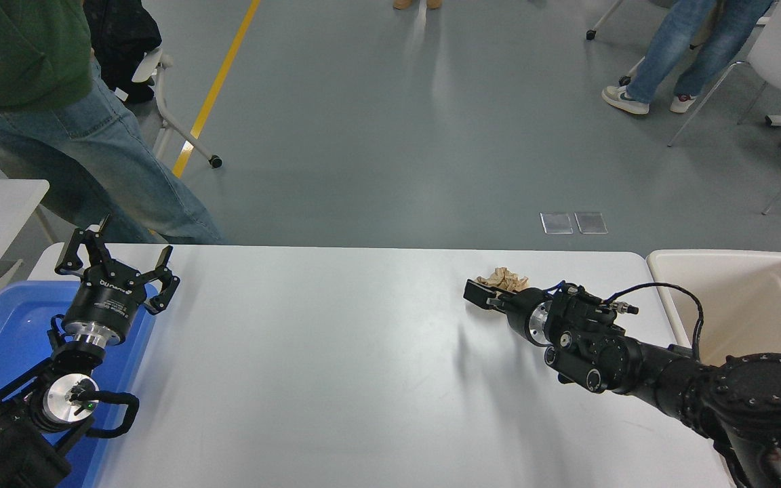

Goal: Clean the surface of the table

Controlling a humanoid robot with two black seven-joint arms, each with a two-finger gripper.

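Right now your right hand (482, 295) sits low over the white counter (336, 366), at about 2 o'clock on its top.
Crumpled brown paper (503, 277) lies touching it on the far side; its fingers do not grip it. Your left hand (118, 270) is parked at 9 o'clock, fingers spread wide, above the blue tray (4, 339). A beige tub (743, 298) stands off the counter's 3 o'clock edge.

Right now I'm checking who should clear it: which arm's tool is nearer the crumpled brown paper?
Right. The right tool is at the crumpled brown paper near the table's far edge. The left tool is parked far off, above the blue tray.
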